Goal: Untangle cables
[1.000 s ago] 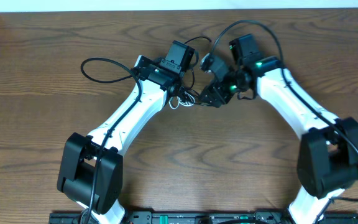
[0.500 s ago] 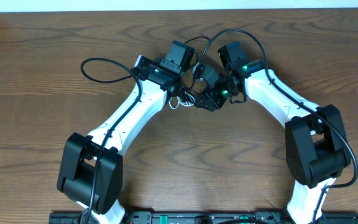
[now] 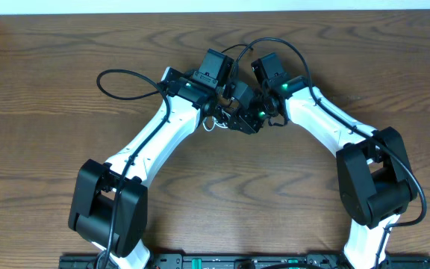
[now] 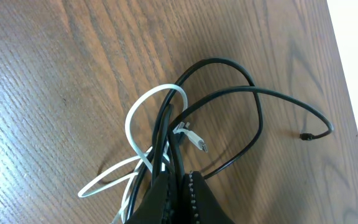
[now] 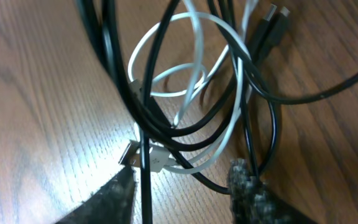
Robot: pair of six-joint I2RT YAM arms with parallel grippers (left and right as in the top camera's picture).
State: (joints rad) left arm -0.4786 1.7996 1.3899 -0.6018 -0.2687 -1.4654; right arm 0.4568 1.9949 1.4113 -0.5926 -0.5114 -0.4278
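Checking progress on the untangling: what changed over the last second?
The right gripper swung left toward the cables and now straddles them, jaws open, nothing gripped. The left gripper stayed put, shut on the cables, which look unmoved.

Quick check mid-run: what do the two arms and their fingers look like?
The left arm and right arm have white links and bulky black joint housings. A green light glows near each wrist. A thick black wire loops off each arm. The fingers are black with ribbed edges in the wrist views.
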